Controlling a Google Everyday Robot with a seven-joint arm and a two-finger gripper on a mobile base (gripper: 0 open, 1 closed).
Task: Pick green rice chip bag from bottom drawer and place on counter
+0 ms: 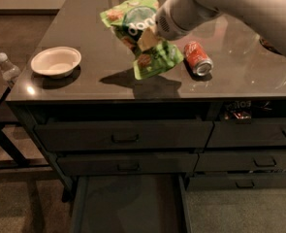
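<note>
Gripper [150, 36] above counter [84, 79], fingers [145, 41] pinching green rice chip bag [158, 62]; bottom drawer [128, 203] open below.

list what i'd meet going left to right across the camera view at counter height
water bottle → white bowl → green rice chip bag, gripped by the hand above the counter → red soda can

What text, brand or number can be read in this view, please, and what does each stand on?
"da…": white letters on the dark circle of the green rice chip bag; the rest is hidden by the end effector gripping it above the counter.
Red can: white script, too blurred to read.
Packets in the open slot under the counter, at the right: lettering too blurred to read.
</note>
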